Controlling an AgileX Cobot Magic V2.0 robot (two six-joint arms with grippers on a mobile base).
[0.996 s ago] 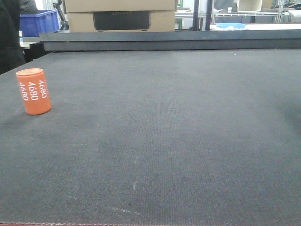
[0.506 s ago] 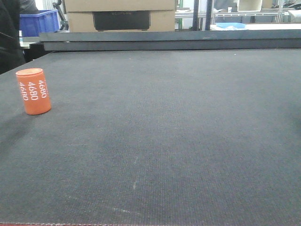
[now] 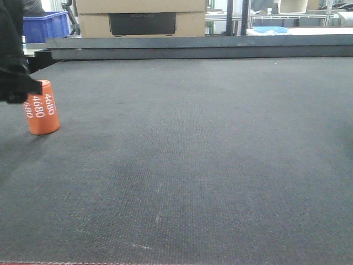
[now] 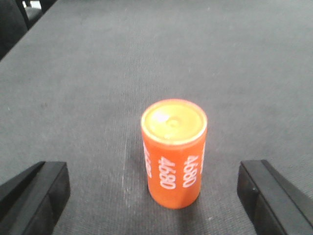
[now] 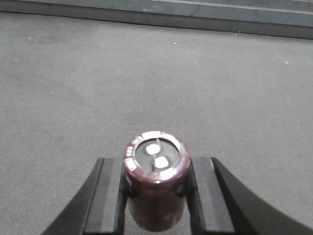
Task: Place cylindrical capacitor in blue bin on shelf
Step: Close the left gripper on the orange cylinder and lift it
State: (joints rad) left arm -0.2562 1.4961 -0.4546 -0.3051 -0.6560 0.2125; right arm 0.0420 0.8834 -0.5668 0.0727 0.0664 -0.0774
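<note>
My right gripper (image 5: 156, 166) is shut on a dark maroon cylindrical capacitor (image 5: 156, 198), which stands upright between the pads with two silver terminals on its top, above the dark mat. Out to the left an orange cylinder (image 3: 40, 108) marked 4680 stands upright on the mat. In the left wrist view that orange cylinder (image 4: 173, 152) sits between the widely spread black fingers (image 4: 36, 196) of my left gripper (image 4: 154, 198), which is open and touches nothing. In the front view the left gripper (image 3: 22, 88) overlaps the cylinder's upper left. The blue bin and the shelf are in view behind the table.
A dark textured mat (image 3: 193, 165) covers the table. A raised dark ledge (image 3: 198, 47) bounds its far edge. Behind it stand a cardboard box (image 3: 142, 17) and, at the back left, a blue crate (image 3: 47, 26).
My left gripper has come into the front view from the left and now stands at the orange cylinder's top. The cylinder has not moved.
</note>
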